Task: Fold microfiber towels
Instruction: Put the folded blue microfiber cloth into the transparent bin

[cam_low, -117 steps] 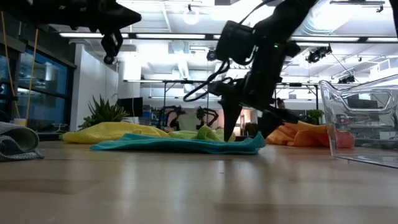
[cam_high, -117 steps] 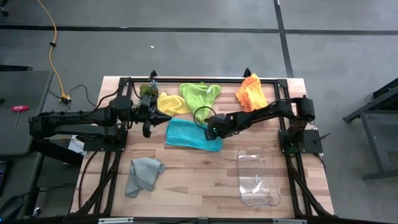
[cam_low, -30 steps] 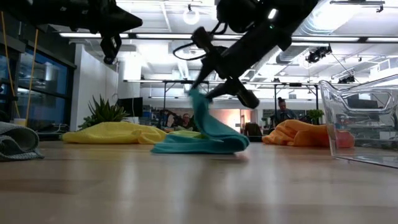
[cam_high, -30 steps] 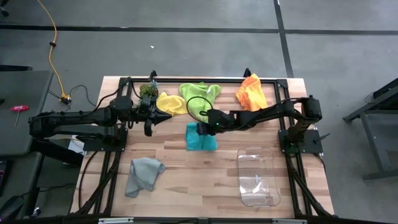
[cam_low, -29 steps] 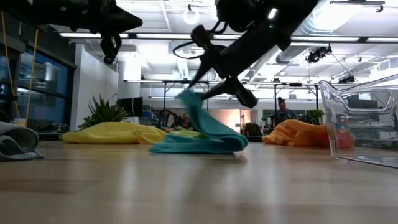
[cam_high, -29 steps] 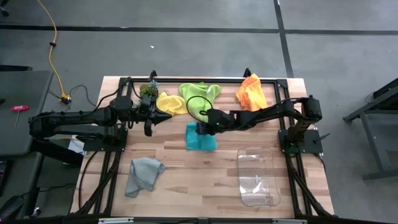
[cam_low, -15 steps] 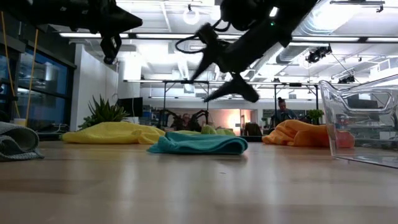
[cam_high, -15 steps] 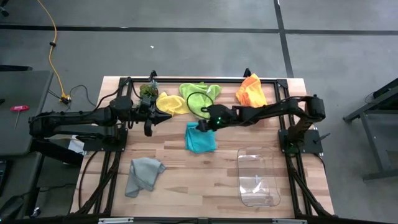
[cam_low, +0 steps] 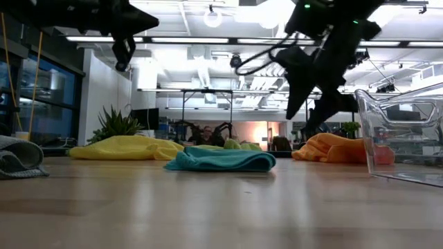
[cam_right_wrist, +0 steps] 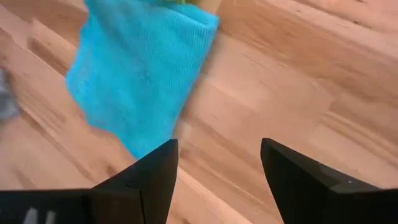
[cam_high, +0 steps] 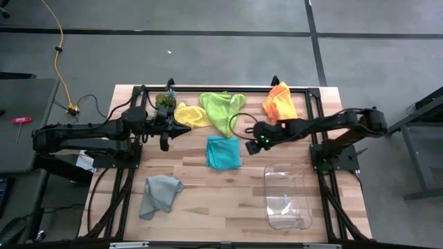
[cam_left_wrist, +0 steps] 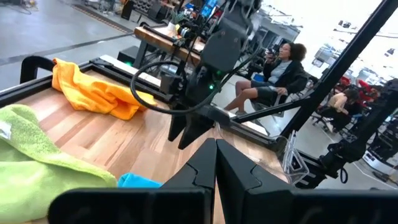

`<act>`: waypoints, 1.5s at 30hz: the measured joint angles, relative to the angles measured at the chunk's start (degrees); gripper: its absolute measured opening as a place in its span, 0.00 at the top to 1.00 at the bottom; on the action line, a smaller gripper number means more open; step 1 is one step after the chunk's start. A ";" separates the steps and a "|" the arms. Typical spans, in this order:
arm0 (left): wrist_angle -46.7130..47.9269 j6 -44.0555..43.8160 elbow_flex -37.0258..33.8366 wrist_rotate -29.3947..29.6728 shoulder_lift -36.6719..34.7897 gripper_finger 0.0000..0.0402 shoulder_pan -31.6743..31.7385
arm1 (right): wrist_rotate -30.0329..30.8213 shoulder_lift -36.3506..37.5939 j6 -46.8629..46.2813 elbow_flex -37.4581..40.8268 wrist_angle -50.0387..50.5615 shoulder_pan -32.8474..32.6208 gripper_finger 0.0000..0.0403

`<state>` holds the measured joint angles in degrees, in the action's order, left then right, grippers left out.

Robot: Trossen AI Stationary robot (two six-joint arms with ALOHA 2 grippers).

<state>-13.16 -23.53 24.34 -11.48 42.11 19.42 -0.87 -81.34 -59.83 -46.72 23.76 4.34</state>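
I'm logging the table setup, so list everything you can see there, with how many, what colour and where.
teal towel: one, teal, folded, mid-table
lime green towel: one, lime green, crumpled, far edge, centre
yellow towel: one, yellow, far edge, left of the lime one
orange towel: one, orange, far right corner
grey towel: one, grey, crumpled, near left
plant-like clump: one, dark green, far edge beside the yellow towel
plastic bin: one, clear, near right
table: one, light wood
left end effector: one, dark, shut, left of the teal towel
right end effector: one, dark, open, empty, right of the teal towel
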 joint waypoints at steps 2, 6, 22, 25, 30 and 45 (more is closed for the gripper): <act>-0.64 0.11 0.02 0.18 -0.02 1.00 0.00 | -1.41 2.94 -4.08 4.54 -7.36 0.00 0.45; -0.64 0.11 0.02 0.96 0.00 0.97 -0.02 | -3.90 4.27 -8.76 9.59 -20.42 0.01 0.45; -0.29 2.24 0.02 2.53 0.00 0.89 -0.07 | -6.79 -9.45 7.34 -3.10 -8.39 0.97 0.45; -0.34 2.60 0.02 2.55 0.00 0.89 -0.07 | -6.94 -11.97 6.17 -3.04 -8.96 1.49 0.43; -0.19 2.69 0.02 3.02 0.00 0.89 -0.07 | -5.53 -13.64 2.95 -3.06 -12.51 1.46 0.36; 0.05 2.69 0.02 3.14 0.00 0.88 -0.07 | 0.01 -13.64 -2.72 -3.06 -11.94 1.66 0.35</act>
<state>-13.10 -20.84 24.36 -8.34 42.11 19.35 -0.86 -94.98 -62.54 -49.78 11.81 6.00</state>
